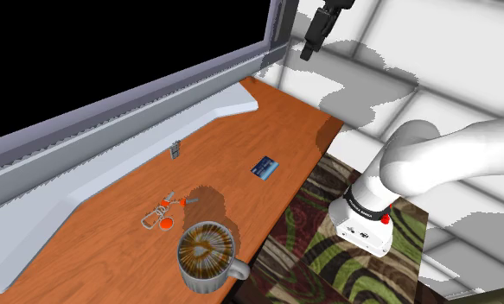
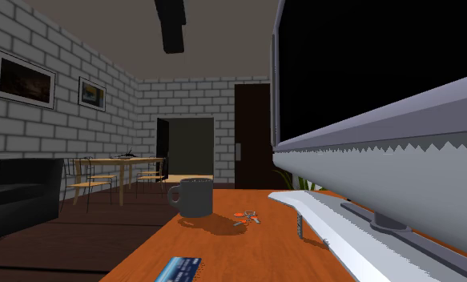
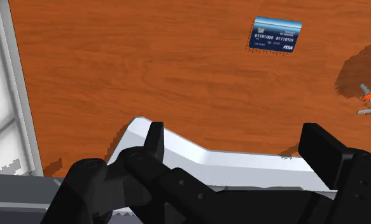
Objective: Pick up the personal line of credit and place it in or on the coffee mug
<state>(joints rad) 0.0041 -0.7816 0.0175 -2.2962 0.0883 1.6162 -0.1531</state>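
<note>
claw (image 1: 308,52) hangs high over the far end of the table, fingers apart, nothing between them. in the wrist view the two black fingers (image 3: 155,143) stand wide, with pale monitor base and bare wood showing in the gap. orange-brown wooden table (image 1: 224,147) runs along under a big monitor whose screen is a black area. its pale base (image 1: 94,177) lines the monitor side. grey mug (image 1: 208,255) stands upright at the near end in the shoulder view, mouth up, handle toward the table's open edge. blue card (image 1: 264,167) lies flat on the wood near that open edge, roughly between claw and mug, well apart from both, nothing touching it. keys with orange tags (image 1: 163,212) sit near the mug on its monitor side, away from the card. relation that matters: the card is well below the fingertips and forward of them, offset toward one finger rather than centred in the gap. its long side runs nearly along the line joining the two fingers, a little skewed. judgement: reach not yet made. the move needs a long descent plus a shift over the card, and likely a wrist turn so the fingers close across the short side. a thin flat card on wood may skid or slip out.
</note>
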